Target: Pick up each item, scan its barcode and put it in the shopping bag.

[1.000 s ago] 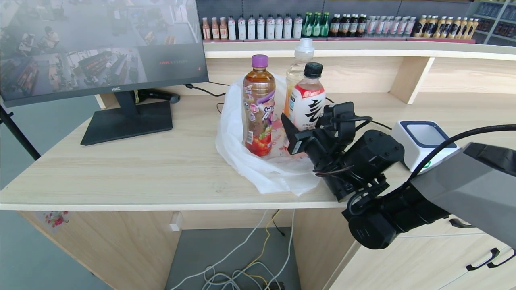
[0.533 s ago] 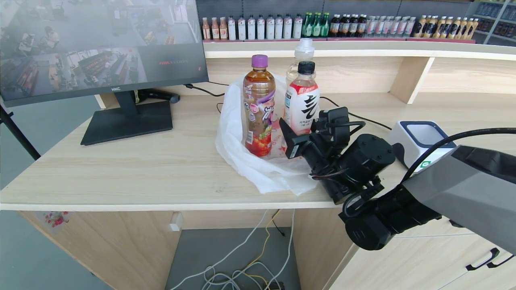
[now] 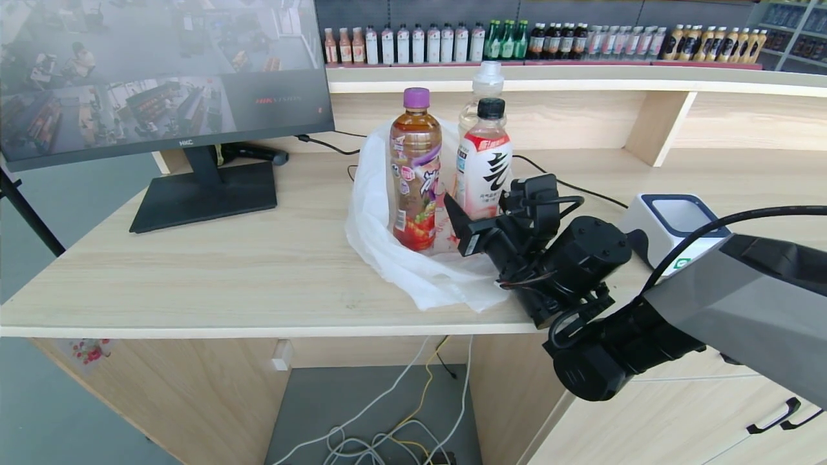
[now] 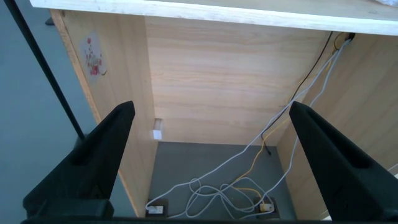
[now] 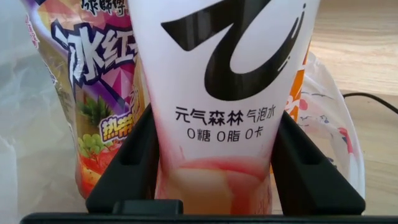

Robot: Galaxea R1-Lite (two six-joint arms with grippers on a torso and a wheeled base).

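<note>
A white-labelled bottle with a black cap [image 3: 484,161] stands upright in the white shopping bag [image 3: 387,258] on the counter. My right gripper [image 3: 479,218] is opening around its lower part. In the right wrist view the black fingers [image 5: 127,165] stand loosely at both sides of this bottle [image 5: 230,93]. Beside it in the bag stands a purple-capped tea bottle [image 3: 415,168], with a white-capped bottle [image 3: 486,81] behind. My left gripper [image 4: 211,118] hangs open below the counter edge, holding nothing.
A white barcode scanner [image 3: 672,223] sits on the counter right of the bag. A monitor [image 3: 161,77] on a black base [image 3: 207,194] stands at the left. Cables [image 4: 249,186] hang under the counter. Shelves of bottles line the back wall.
My right gripper opened wider around the black-capped bottle in the bag, next to the tea bottle. The left arm kept still.
</note>
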